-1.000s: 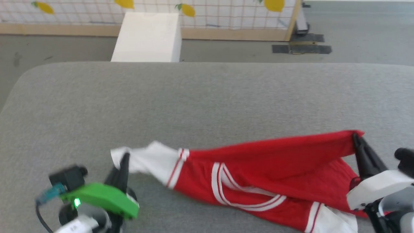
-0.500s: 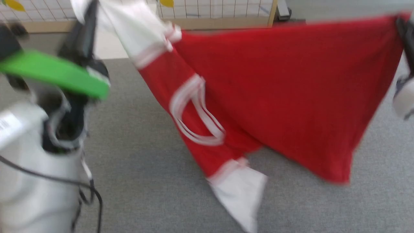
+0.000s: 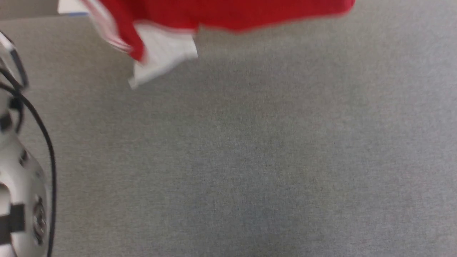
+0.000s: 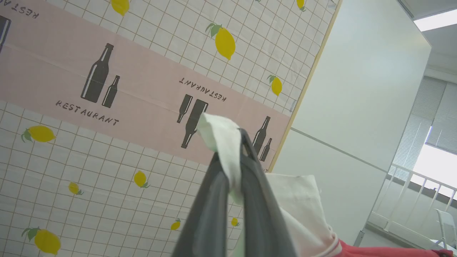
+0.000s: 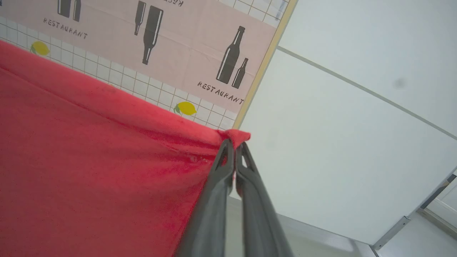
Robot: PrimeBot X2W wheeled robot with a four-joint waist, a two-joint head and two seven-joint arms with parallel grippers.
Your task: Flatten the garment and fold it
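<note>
The garment [image 3: 228, 12] hangs in the air above the grey table [image 3: 250, 160]; its red lower edge and one white sleeve [image 3: 160, 53] dangle at the top of the head view, blurred. In the left wrist view my left gripper [image 4: 238, 137] is shut on the other white sleeve [image 4: 221, 139], held up against the wall. In the right wrist view my right gripper [image 5: 234, 142] is shut on a red corner of the garment [image 5: 89, 160], which stretches away to the left. My pale left forearm [image 3: 18, 192] with its black cable stands at the head view's left edge.
A partition with a lemon-and-bottle "RESTAURANT" print [image 4: 107, 107] stands behind the table, with a plain white wall [image 5: 357, 125] beside it. A window with blinds [image 4: 435, 142] shows at the far right of the left wrist view.
Both grippers have lifted the garment off the table, from lying flat to hanging high. The head view has tilted down onto the table.
</note>
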